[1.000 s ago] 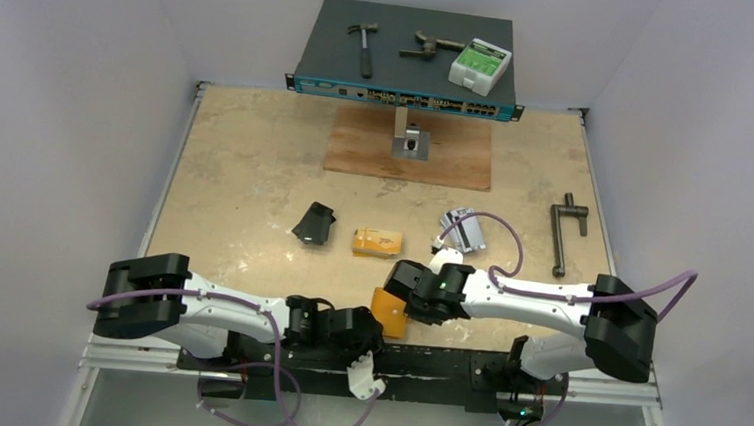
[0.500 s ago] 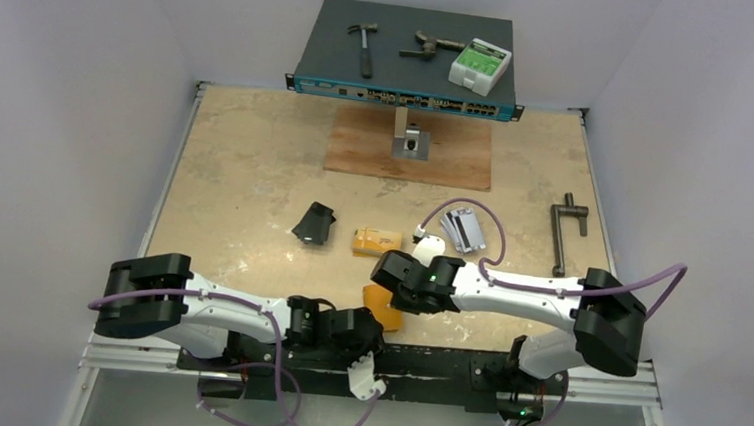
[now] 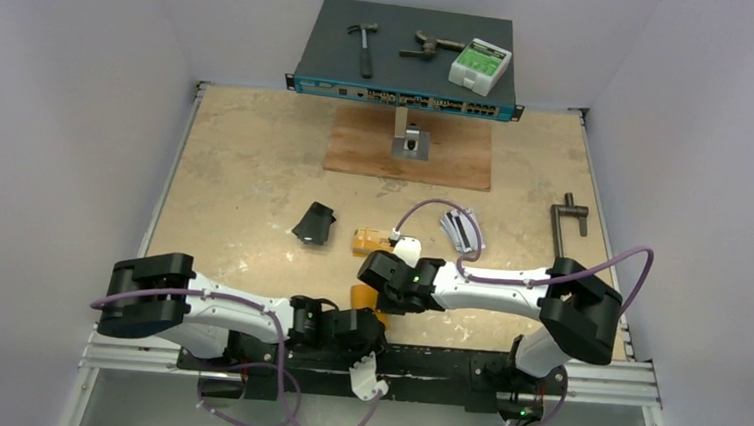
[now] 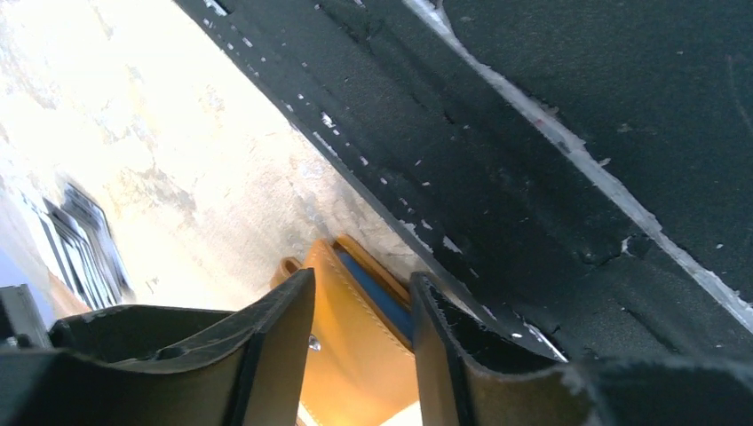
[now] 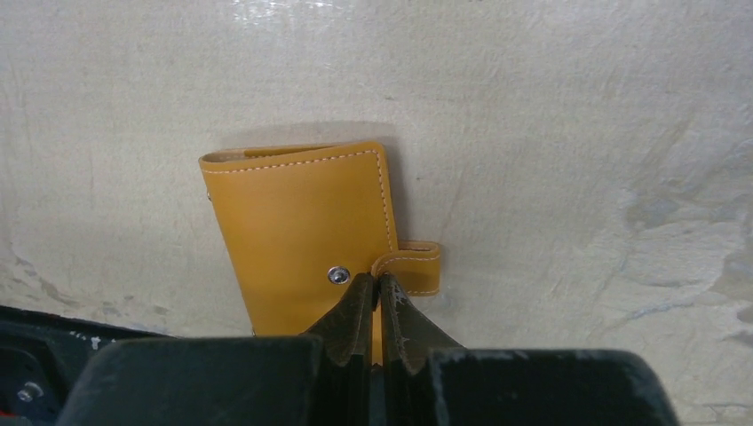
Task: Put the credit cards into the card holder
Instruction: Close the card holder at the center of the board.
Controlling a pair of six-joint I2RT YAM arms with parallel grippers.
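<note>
Nothing's loaded: your right gripper [image 5: 380, 288] is clamped shut, tips on the snap edge of the folded wallet [image 5: 293, 231], your left gripper [image 4: 362, 280] straddles its other side, grip unclear, and yellow cards [image 3: 376, 241] and grey cards [image 3: 462, 229] lie beyond the right one.

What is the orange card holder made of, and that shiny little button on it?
The card holder looks like smooth orange leather or fake leather: matte sheen, pale stitching along its edges. The snap looks like shiny silver metal.
</note>
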